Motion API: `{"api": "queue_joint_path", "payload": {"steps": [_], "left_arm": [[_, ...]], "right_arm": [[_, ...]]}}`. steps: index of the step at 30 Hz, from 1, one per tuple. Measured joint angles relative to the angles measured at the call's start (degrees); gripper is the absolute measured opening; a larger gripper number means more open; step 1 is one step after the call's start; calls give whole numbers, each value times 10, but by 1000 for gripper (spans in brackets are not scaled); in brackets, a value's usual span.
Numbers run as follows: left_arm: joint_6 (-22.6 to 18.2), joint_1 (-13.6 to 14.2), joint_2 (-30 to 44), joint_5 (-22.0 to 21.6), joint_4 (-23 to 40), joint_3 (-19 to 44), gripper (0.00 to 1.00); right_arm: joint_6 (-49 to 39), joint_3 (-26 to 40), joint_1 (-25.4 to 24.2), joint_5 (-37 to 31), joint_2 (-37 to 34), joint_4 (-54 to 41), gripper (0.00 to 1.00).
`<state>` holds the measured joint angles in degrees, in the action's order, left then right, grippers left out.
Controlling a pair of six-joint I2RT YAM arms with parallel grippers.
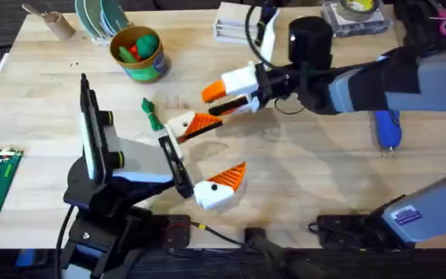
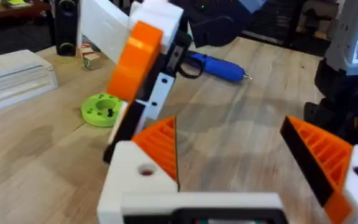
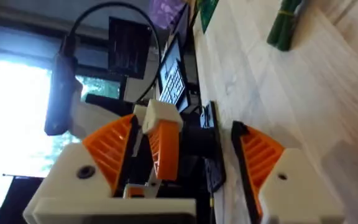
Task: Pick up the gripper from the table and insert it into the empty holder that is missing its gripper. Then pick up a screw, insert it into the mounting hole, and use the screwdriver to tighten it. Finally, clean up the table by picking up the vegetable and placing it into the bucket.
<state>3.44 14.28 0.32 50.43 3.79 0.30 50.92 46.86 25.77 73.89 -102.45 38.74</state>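
Pale wood table [image 1: 300, 167], bright window behind

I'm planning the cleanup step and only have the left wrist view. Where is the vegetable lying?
Observer: The vegetable lies on the table, just beyond the left end effector in the overhead view.
Operator: And the bucket?
Observer: The bucket stands upright farther back, past the vegetable, with colourful toys inside.
Operator: Is anything gripping the vegetable?
Observer: No fingers are around it. The right end effector hangs open toward the robot's right of it.
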Motion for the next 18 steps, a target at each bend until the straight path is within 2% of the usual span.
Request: {"api": "queue_joint_path", "payload": {"steps": [4,12,18], "left_arm": [[0,0,0,1,0,0,992],[0,0,0,6,1,0,993],[0,0,0,8,1,0,993]], "right_arm": [[-5,14,-26,-26,0,-2,904],[-60,91,-70,-100,0,-5,907],[-130,138,-115,-186,0,-70,910]]}}
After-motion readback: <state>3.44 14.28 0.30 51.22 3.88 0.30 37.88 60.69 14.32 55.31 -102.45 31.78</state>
